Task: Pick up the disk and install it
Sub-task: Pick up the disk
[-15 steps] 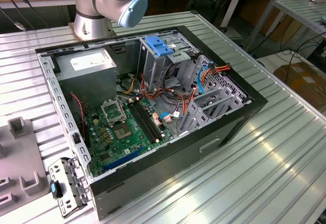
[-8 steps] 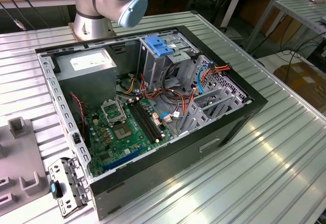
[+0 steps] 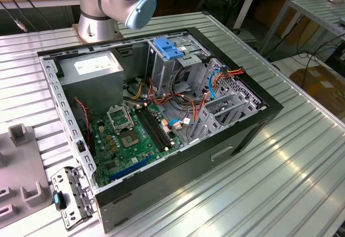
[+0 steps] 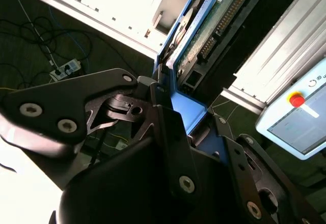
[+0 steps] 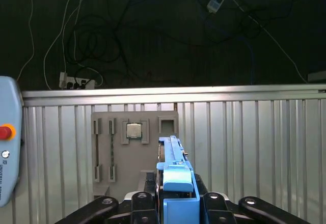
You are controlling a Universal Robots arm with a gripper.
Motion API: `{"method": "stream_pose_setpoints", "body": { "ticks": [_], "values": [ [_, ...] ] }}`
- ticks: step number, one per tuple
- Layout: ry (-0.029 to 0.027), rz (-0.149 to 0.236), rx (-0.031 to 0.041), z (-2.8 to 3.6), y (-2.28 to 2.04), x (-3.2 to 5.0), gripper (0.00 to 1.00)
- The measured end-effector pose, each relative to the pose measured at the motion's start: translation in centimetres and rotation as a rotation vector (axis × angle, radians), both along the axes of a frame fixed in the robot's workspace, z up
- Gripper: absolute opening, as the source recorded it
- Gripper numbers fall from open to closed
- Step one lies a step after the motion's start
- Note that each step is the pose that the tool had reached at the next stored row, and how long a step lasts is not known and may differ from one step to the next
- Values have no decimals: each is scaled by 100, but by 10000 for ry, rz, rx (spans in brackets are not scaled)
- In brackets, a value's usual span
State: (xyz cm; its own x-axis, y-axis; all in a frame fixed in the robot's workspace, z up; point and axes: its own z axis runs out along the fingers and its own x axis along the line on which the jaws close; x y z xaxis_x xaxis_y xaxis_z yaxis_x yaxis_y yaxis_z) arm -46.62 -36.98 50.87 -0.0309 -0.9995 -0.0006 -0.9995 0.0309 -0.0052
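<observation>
In both wrist views my gripper (image 4: 175,107) is shut on the disk (image 4: 204,28), held edge-on between the black fingers (image 4: 71,109). The second wrist view shows the disk's green circuit board side and the blue plastic frame round its edges. In the first wrist view the disk (image 5: 175,175) rises as a narrow blue-framed slab from the gripper (image 5: 175,206), above the ribbed metal table (image 5: 254,147). The open computer case (image 3: 237,134) lies on its side in the exterior view, with the arm's base (image 3: 99,16) behind it.
Inside the case sit a grey power-supply box (image 3: 94,67), a green motherboard (image 3: 129,134), a drive cage topped by a light-blue bracket (image 3: 170,48) and loose cables (image 3: 215,83). A grey fixture plate (image 5: 135,152) holds a processor. A teach pendant (image 4: 298,112) stands nearby.
</observation>
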Motion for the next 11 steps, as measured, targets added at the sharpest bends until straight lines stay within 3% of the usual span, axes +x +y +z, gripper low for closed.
{"method": "stream_pose_setpoints", "body": {
  "ticks": [11],
  "values": [
    [0,-1,0,-2,1,172,37]
  ]
}}
